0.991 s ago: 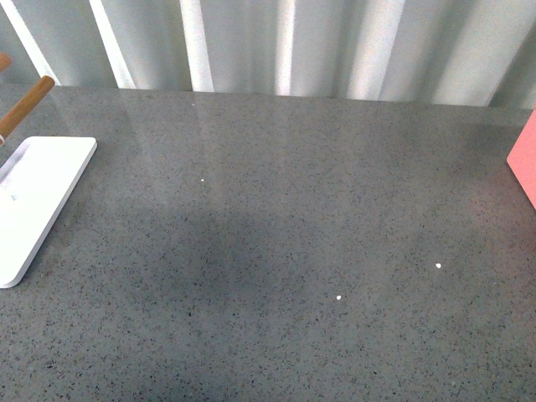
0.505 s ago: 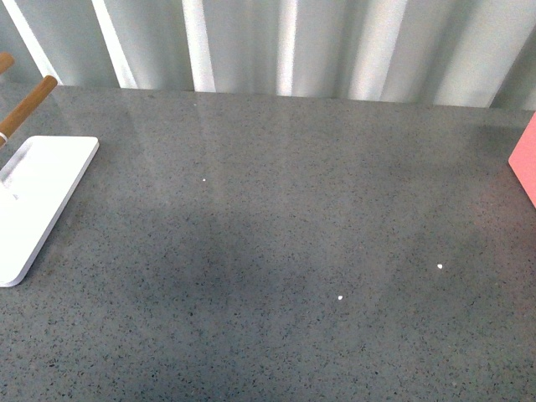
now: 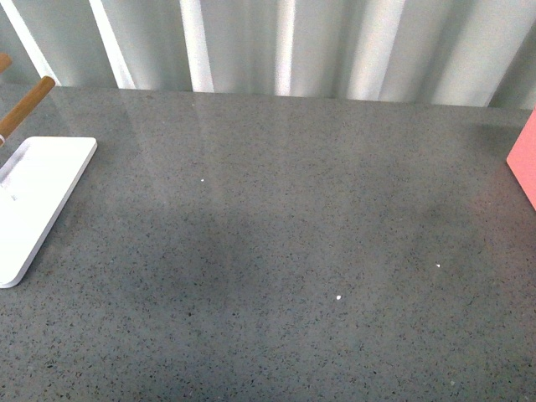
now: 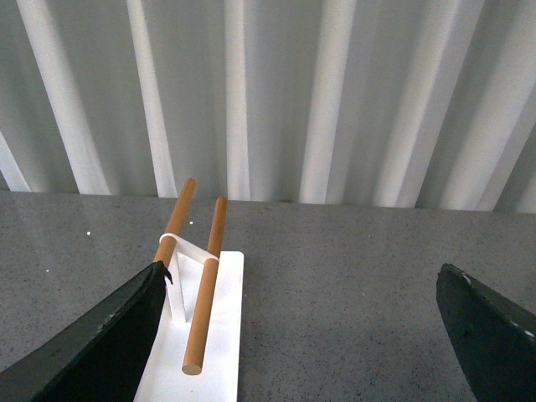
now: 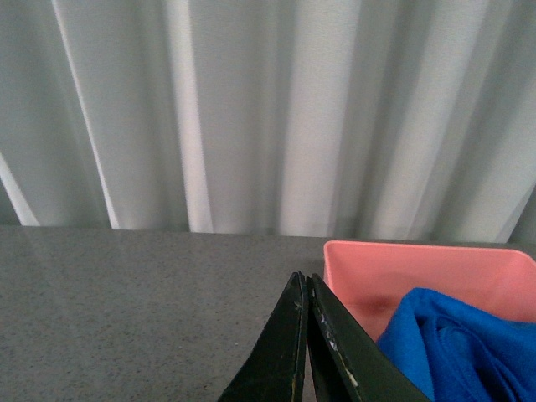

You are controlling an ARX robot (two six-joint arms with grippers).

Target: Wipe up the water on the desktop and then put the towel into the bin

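With towel [image 5: 456,347] binned: R gripper [image 5: 306,335] pinched empty, L gripper [image 4: 301,335] agape.

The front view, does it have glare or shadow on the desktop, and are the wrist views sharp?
Front view: pale vertical streaks reflect on the far desktop, and a soft dark shadow spreads across its middle; a few small specks show white. Left wrist view: the wooden rack is sharp, the left gripper fingers dark and soft. Right wrist view: evenly lit, the towel slightly blurred.
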